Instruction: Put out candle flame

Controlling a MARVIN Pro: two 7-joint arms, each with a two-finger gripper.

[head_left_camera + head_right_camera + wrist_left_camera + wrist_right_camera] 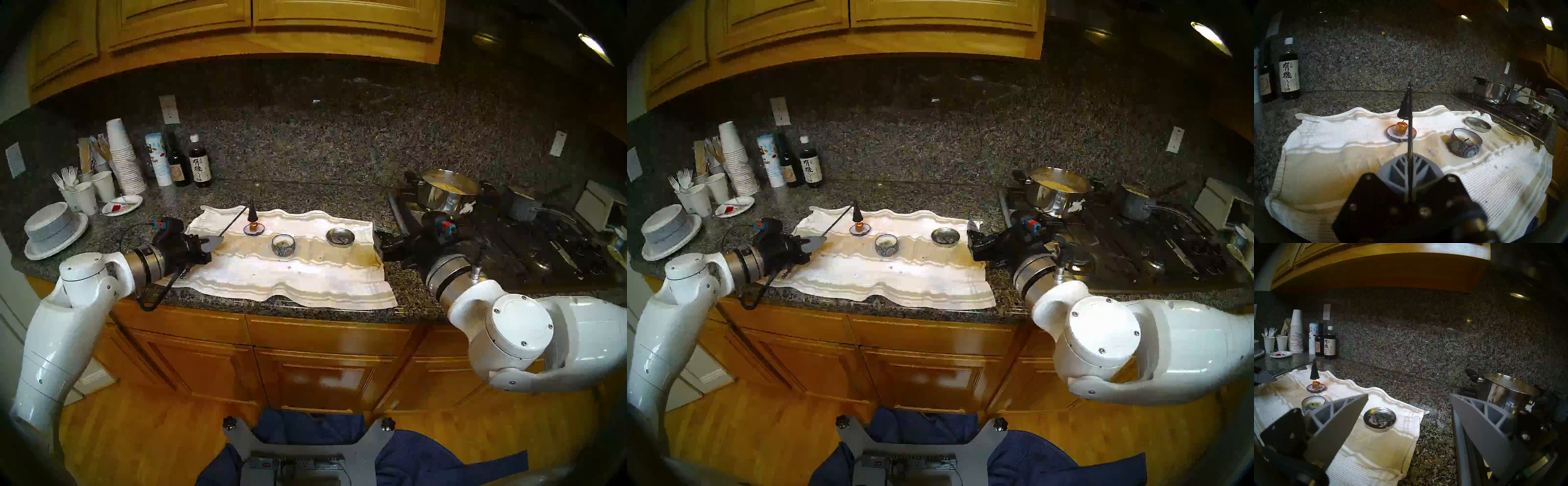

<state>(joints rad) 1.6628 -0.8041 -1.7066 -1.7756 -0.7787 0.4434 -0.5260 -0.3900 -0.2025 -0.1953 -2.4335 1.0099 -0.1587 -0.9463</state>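
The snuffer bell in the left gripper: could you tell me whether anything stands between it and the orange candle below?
Nothing visible does. The snuffer bell hangs just above the orange candle, with only the small flame in the gap. The left gripper grips the handle.

On the towel [288, 271], a snuffer [252, 213] hangs above the candle [253, 226], a tin [283, 244] to its right.

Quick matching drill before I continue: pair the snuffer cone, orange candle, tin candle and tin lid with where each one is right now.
1 snuffer cone
2 orange candle
3 tin candle
4 tin lid

A standing on a small round coaster
B open on the towel, lying nearest the stove
C hanging just above a candle
D on the towel, wick unlit

1-C, 2-A, 3-D, 4-B
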